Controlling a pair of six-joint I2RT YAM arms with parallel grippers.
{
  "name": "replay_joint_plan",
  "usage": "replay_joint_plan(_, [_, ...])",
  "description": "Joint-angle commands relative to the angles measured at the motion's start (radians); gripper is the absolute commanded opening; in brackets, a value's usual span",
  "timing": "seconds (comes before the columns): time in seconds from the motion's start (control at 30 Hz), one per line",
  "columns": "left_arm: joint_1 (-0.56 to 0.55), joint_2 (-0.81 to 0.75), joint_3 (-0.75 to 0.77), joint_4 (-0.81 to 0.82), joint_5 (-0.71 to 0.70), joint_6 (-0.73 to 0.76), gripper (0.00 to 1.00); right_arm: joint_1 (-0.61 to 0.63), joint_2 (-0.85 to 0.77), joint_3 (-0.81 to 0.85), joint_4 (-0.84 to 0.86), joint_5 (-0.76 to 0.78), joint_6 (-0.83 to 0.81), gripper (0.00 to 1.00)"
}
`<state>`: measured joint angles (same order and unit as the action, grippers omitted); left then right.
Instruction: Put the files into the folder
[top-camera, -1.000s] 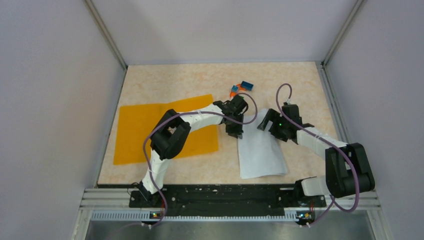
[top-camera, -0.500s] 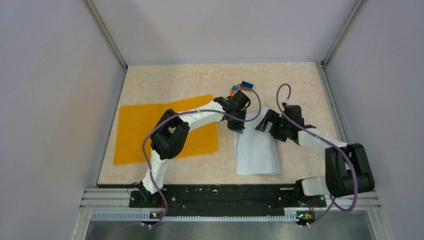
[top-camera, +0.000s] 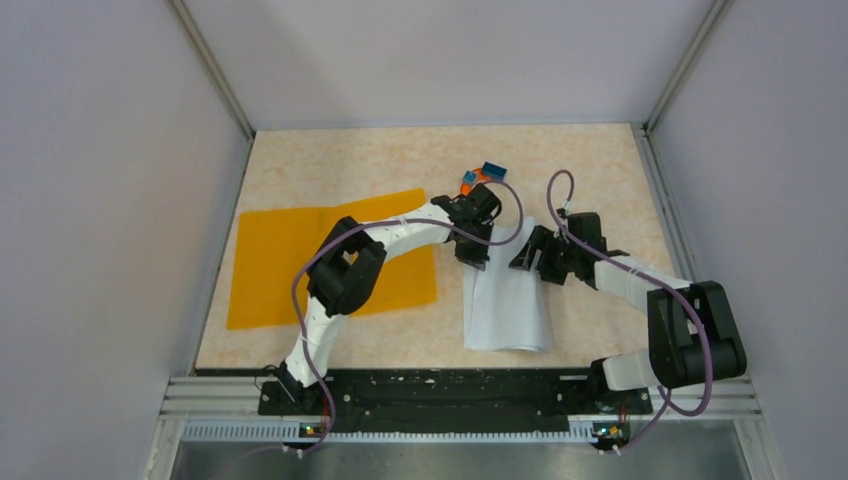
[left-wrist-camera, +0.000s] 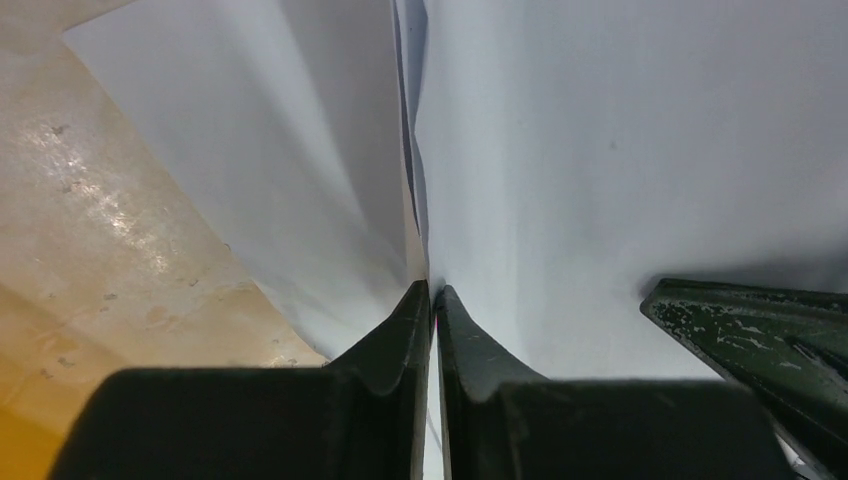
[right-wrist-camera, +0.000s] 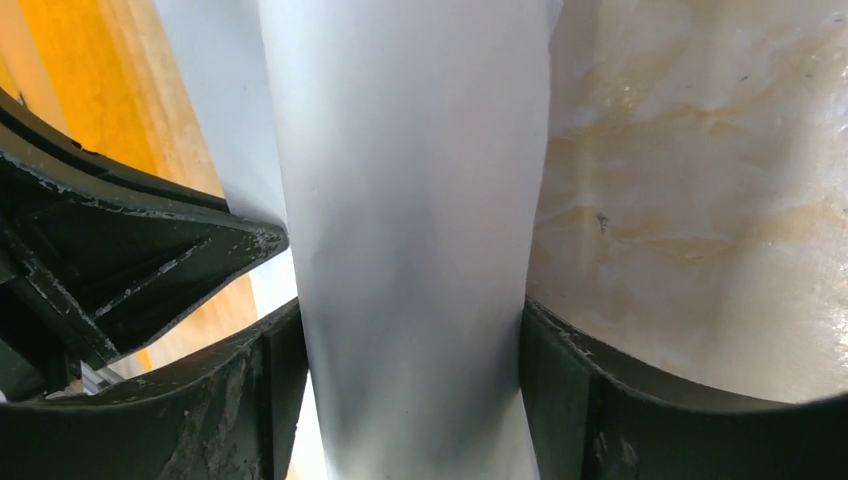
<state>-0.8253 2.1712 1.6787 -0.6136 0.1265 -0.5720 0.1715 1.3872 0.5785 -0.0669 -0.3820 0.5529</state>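
Observation:
The files (top-camera: 505, 310) are white sheets lying right of centre, their far end lifted and bunched between my two grippers. The orange folder (top-camera: 280, 265) lies flat at the left, partly under the left arm. My left gripper (top-camera: 472, 250) is shut on the sheets' far left edge; in the left wrist view its jaws (left-wrist-camera: 432, 290) pinch the paper (left-wrist-camera: 600, 150). My right gripper (top-camera: 535, 255) is at the sheets' far right. In the right wrist view its jaws (right-wrist-camera: 412, 320) stand wide apart with a bowed hump of paper (right-wrist-camera: 410, 150) filling the gap.
Small blue (top-camera: 493, 170) and orange (top-camera: 470, 180) blocks lie just beyond the left gripper. Grey walls and metal rails close in the table (top-camera: 330, 160) on three sides. The folder's orange edge (right-wrist-camera: 70, 60) shows in the right wrist view behind the left gripper's finger (right-wrist-camera: 130, 260).
Both grippers have barely moved at the sheets' far end. The sheets have slid left toward the folder and bunched narrower between the grippers.

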Motion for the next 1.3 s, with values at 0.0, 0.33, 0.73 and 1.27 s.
replay_joint_plan(0.0, [0.007,-0.035,-0.011,0.017,0.008,0.018,0.11,0.003,0.031,0.02,-0.007,0.011,-0.009,0.67])
replay_joint_plan(0.33, [0.028,-0.101,0.007,-0.015,-0.014,0.048,0.37,0.004,0.021,0.047,-0.01,0.006,-0.011,0.25])
replay_joint_plan(0.73, [0.205,-0.364,-0.074,0.005,0.161,0.128,0.71,0.004,-0.088,0.16,-0.014,-0.153,0.043,0.01])
replay_joint_plan(1.27, [0.388,-0.529,-0.415,0.552,0.66,-0.132,0.99,0.005,-0.15,0.409,0.038,-0.379,0.246,0.0])
